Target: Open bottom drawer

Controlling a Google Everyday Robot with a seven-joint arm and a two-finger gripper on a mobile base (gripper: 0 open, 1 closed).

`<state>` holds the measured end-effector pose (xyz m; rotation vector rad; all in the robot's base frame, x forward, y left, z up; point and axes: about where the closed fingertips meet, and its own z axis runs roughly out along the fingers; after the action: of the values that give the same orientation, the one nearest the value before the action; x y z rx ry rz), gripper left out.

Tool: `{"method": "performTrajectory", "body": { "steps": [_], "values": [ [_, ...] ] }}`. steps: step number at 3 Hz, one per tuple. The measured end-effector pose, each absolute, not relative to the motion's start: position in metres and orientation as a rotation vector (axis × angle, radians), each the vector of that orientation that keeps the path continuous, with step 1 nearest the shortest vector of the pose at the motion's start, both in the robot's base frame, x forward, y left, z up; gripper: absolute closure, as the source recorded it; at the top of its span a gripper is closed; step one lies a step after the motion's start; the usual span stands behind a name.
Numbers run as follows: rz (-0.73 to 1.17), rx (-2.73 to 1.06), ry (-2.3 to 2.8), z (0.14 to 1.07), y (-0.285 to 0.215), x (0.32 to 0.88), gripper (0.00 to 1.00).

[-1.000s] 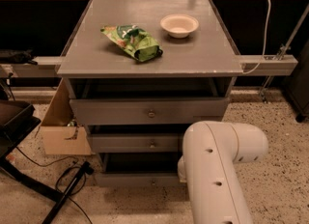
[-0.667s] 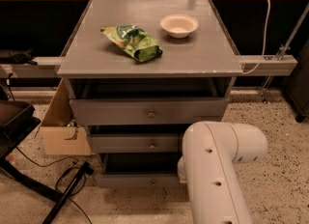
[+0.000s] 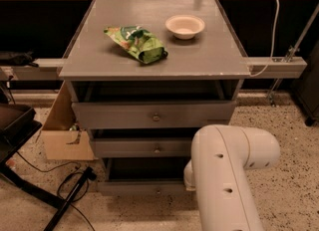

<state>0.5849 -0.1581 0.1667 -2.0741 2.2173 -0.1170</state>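
Down at the bottom right of the view, I couldn't make out the gripper around the big white arm [image 3: 234, 175], so I couldn't tell if it was clamped on anything or hanging loose. The arm's rounded joint covered the right end of the bottom drawer [image 3: 134, 188]. So from the arm, the drawer lay to the left and a bit further back.

The drawer sat lowest in the cabinet, down near the floor. Its flat grey front ran left to right and its little knob [image 3: 158, 191] was in plain sight at the centre, just left of the arm. My guess is the pull has to come straight out toward the camera, square to that long front.

Above it were the middle drawer [image 3: 139, 148] and the top drawer [image 3: 149, 115]. On the cabinet top [image 3: 209, 56] lay a green chip bag [image 3: 137, 43], with a bowl [image 3: 185, 26] near it to the right. A cardboard box [image 3: 62, 140] stood on the floor against the cabinet's left side.
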Motion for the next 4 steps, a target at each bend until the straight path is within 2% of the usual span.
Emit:
{"method": "performTrajectory", "body": {
  "steps": [3, 4],
  "values": [
    [-0.117, -2.074, 2.217, 0.1667, -0.1581, 0.5849, 0.04],
    [-0.117, -2.074, 2.217, 0.1666, -0.1581, 0.5848, 0.0]
  ]
}}
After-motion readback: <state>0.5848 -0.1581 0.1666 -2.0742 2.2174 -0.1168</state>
